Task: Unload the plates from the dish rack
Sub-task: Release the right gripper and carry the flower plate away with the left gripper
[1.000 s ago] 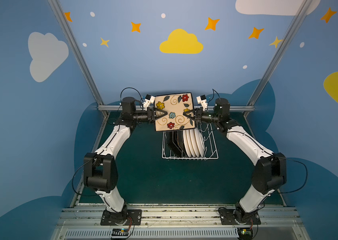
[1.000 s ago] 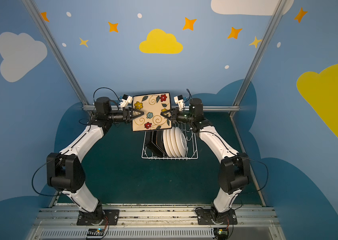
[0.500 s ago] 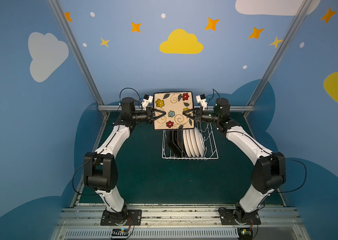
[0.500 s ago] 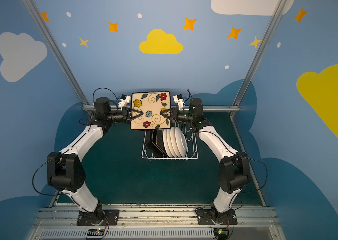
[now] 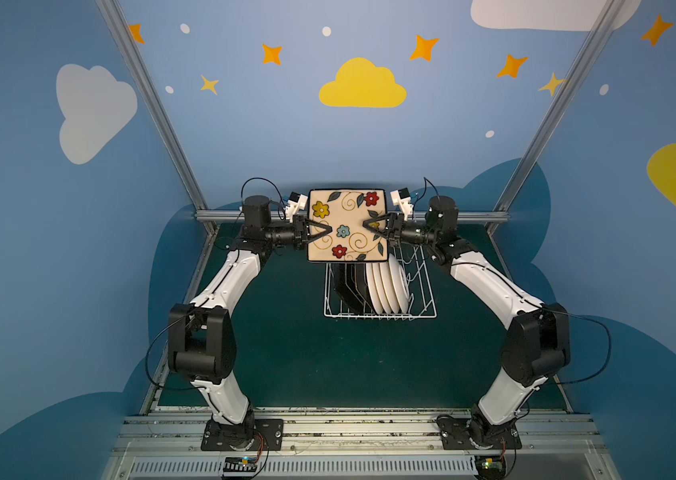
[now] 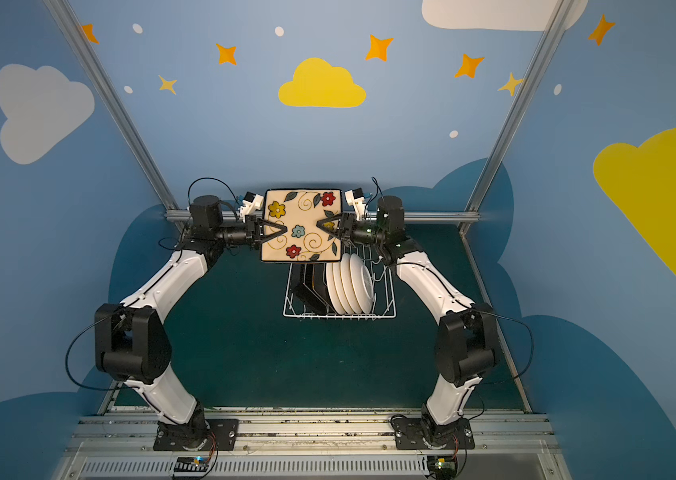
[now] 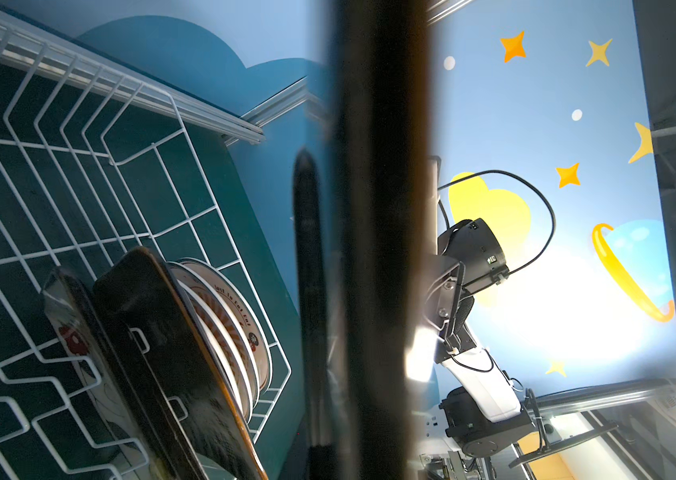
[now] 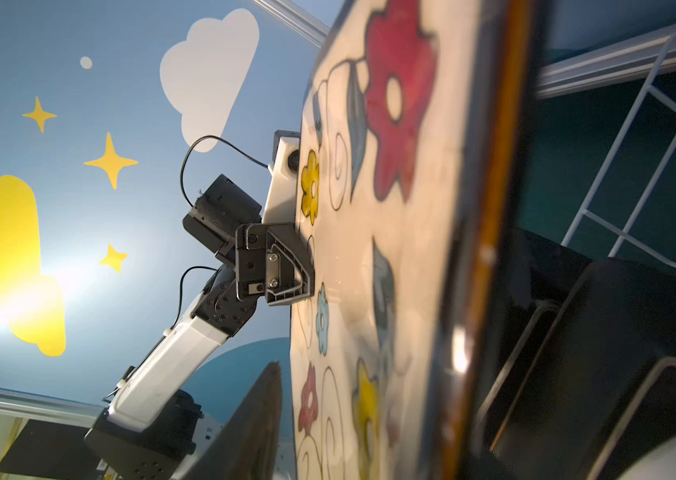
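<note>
A square plate (image 5: 346,226) with a cream face, coloured flowers, swirls and a dark rim hangs face up over the far end of the dish rack (image 5: 382,317). The left claw (image 5: 325,230) grips its left edge, and the right claw (image 5: 367,225) is at its right edge. The white wire rack stands on the dark green counter. Inside it, on edge, are two black-backed square plates (image 5: 348,286) at the left. Four round white plates (image 5: 388,289) are packed just to their right.

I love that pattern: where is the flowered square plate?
In both top views the flowered plate hangs at the back middle, just above the dish rack, between the left gripper and the right gripper.
</note>
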You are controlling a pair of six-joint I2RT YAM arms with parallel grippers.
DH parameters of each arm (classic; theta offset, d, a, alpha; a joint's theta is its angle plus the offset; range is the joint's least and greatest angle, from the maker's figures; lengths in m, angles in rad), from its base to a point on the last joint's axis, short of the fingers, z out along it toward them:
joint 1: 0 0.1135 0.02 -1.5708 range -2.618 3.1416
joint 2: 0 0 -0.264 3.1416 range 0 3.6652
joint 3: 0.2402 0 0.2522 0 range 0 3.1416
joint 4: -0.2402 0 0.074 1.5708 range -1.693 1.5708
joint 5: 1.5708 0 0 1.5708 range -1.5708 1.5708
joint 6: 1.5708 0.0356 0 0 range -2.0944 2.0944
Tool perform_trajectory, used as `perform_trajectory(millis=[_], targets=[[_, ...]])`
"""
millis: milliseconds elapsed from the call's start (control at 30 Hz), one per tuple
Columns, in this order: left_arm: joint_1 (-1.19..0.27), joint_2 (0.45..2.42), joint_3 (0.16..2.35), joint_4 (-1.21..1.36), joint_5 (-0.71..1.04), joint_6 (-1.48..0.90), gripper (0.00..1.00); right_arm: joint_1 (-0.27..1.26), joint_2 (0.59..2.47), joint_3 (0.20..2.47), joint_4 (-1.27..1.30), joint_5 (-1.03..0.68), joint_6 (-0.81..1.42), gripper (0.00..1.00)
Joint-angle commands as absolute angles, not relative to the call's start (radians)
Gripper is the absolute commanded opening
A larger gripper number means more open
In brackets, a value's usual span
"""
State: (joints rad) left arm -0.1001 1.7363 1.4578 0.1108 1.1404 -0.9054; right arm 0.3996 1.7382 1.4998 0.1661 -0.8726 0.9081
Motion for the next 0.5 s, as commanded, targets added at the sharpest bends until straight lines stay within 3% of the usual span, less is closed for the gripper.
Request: perform_trajectory(millis=[0, 67, 167, 467], targets=[[-0.081, 1.686, 1.481, 0.205, 1.169, -0.914, 0.03, 0.391, 1.705, 1.528, 0.162, -0.836, 0.887, 0.65], [-0.075, 1.679, 1.481, 0.204, 1.169, -0.916, 0.03, 0.388, 1.701, 1.535, 0.146, -0.823, 0.879, 0.79], [-0.064, 1.671, 1.484, 0.203, 1.169, -0.919, 0.03, 0.384, 1.696, 1.548, 0.104, -0.801, 0.855, 0.88], [0.009, 1.625, 1.538, 0.054, 1.187, -0.836, 0.03, 0.365, 1.653, 1.56, -0.022, -0.732, 0.745, 0.89]])
